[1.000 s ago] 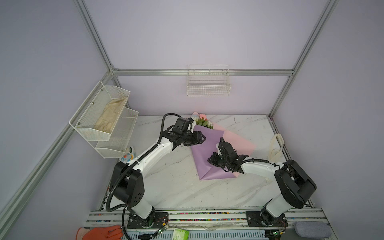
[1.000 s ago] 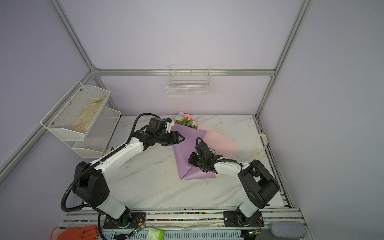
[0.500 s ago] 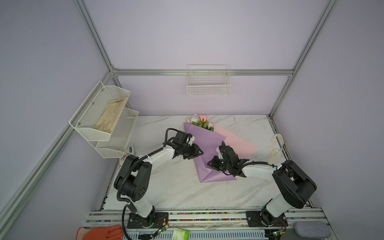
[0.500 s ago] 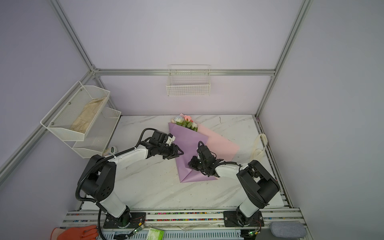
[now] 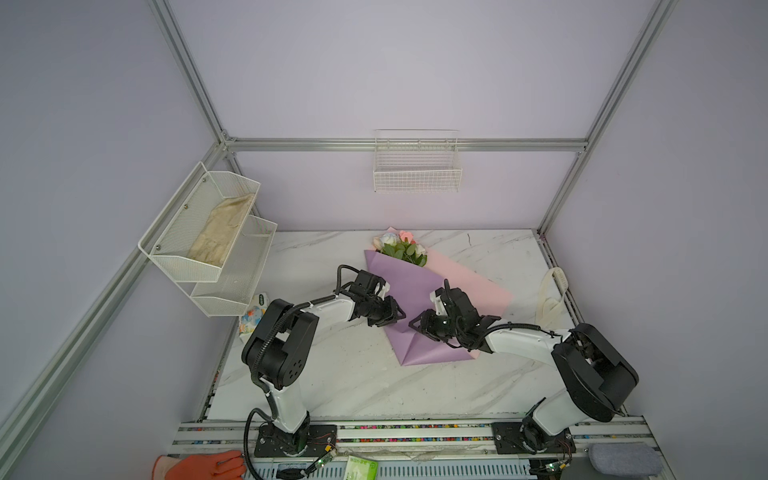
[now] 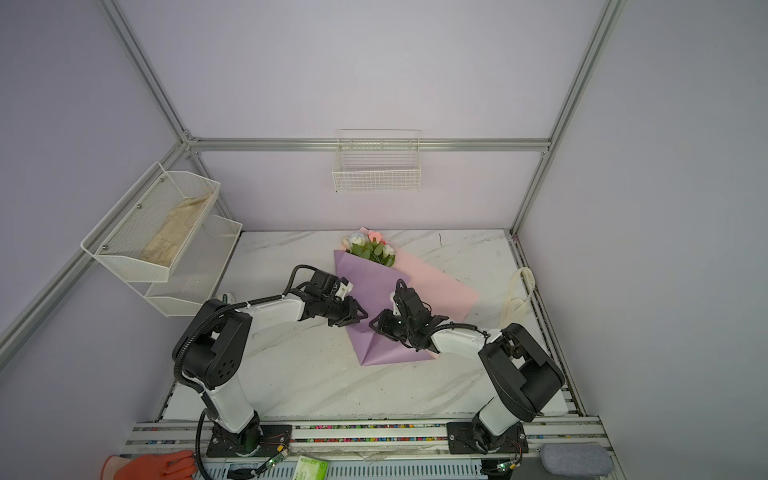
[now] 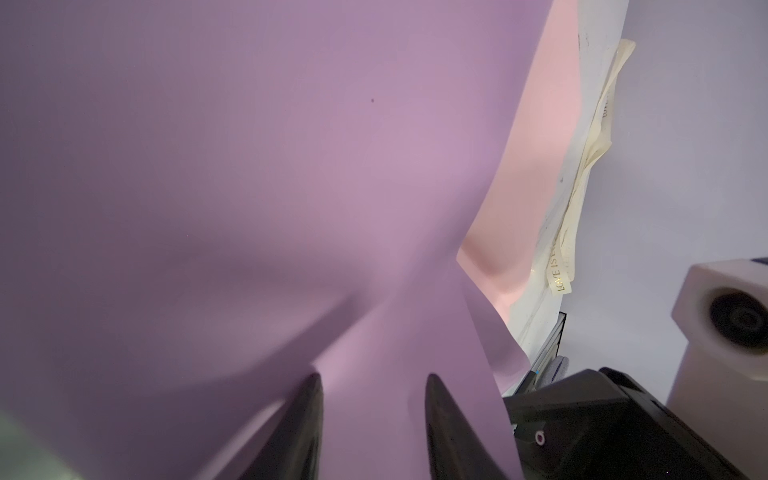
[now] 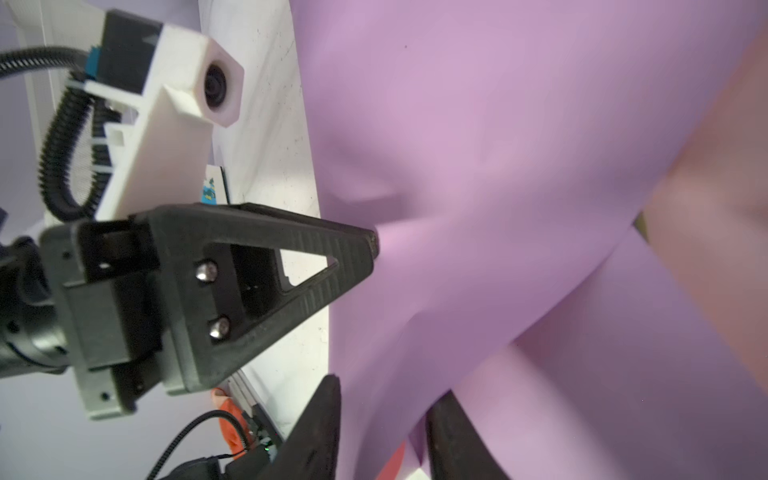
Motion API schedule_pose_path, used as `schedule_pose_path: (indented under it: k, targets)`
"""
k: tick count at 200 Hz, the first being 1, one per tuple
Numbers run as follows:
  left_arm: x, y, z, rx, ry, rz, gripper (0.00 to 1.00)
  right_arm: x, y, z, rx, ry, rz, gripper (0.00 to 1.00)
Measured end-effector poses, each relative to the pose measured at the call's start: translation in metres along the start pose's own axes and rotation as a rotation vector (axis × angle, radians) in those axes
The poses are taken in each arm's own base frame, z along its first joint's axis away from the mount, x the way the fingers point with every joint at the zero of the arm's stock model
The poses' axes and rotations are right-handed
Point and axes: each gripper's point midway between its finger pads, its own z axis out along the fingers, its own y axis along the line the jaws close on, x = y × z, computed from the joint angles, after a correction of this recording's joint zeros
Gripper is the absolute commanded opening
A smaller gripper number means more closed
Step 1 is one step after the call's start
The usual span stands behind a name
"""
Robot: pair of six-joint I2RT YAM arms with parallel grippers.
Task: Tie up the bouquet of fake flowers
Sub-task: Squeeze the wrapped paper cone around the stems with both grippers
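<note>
Bare marble table rings the wrapped bouquet.

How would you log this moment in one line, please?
bouquet of fake flowers in lilac-and-pink paper: untied, on marble table | left pincer: on paper, grip unclear | right pincer: open over paper

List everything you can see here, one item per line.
bouquet of fake flowers: one, pink, white, pale blue blooms; table rear, in paper
wrapping paper: one, lilac and pink; table centre
ribbon: one, cream; table's right edge
wire shelf: one, white, two tiers; left wall
cloth: one, beige; upper tier
wire basket: one, white; back wall
glove: one, orange; front left
left gripper: one, black; jaws against lilac paper
right gripper: one, black; jaws apart at lilac paper
</note>
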Motion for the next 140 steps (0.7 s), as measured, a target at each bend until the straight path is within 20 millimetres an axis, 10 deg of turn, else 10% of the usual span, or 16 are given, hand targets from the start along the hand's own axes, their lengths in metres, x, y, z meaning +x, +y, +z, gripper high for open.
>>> schedule_pose_path:
  k: [140]
  targets:
    - [-0.006, -0.028, -0.029, 0.086, -0.11, 0.067, 0.5, 0.005, 0.022, 0.009, -0.028, 0.029, 0.064, 0.53]
